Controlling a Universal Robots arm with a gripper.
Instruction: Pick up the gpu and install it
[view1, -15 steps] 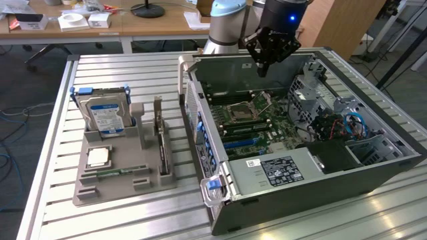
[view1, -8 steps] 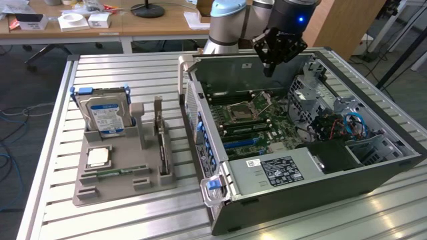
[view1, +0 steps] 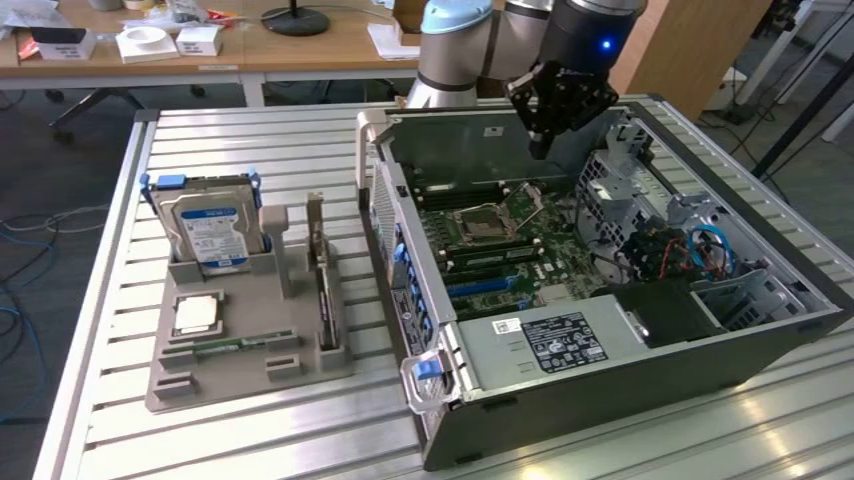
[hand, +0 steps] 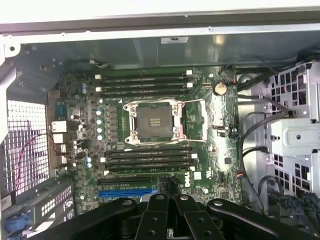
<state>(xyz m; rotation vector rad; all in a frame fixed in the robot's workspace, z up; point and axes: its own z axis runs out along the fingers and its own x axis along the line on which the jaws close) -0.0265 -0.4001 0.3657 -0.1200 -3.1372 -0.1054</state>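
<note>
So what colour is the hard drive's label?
The label is blue and white, clearest in the exterior view.

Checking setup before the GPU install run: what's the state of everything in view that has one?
computer case: lying on its side, panel off, open.
CPU socket: empty.
blue expansion slot: empty.
hard drive: upright in the grey holder.
processor chip: flat on the holder.
claw: hovering over the open case.
</note>
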